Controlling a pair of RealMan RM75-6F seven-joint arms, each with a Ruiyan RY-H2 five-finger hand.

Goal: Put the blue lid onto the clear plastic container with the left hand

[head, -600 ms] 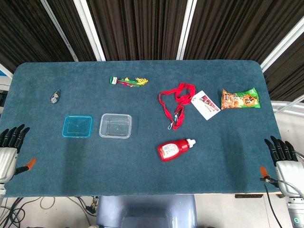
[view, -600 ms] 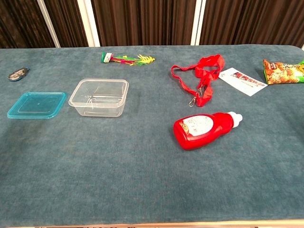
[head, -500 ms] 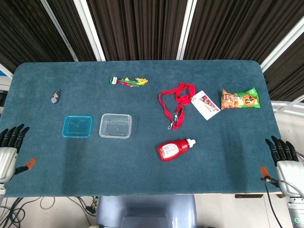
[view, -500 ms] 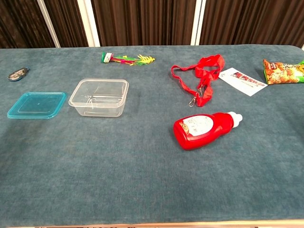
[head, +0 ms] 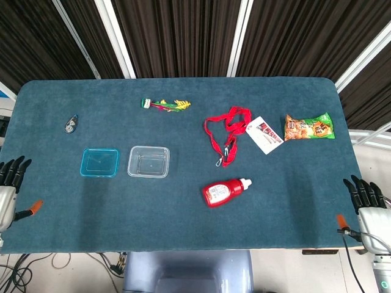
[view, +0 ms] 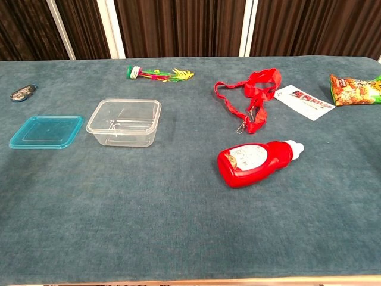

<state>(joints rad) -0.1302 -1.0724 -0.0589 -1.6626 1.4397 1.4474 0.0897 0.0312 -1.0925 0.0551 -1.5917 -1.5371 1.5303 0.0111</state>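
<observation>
The blue lid [head: 99, 162] [view: 46, 131] lies flat on the table, left of centre. Just to its right stands the clear plastic container [head: 148, 162] [view: 124, 122], upright and empty. My left hand [head: 8, 190] is at the table's left front edge, well to the left of the lid, fingers stretched out and holding nothing. At the right front corner my right hand [head: 366, 204] hangs by the table edge, fingers straight and empty. Neither hand shows in the chest view.
A red bottle [head: 225, 191] lies on its side at centre front. A red lanyard [head: 226, 131] with a card [head: 264, 135], a snack bag [head: 308, 127], coloured sticks [head: 165, 104] and a small metal clip [head: 71, 124] lie further back.
The right hand has stayed where it was; the left hand has slid very slightly further left. Nothing on the table has moved.
</observation>
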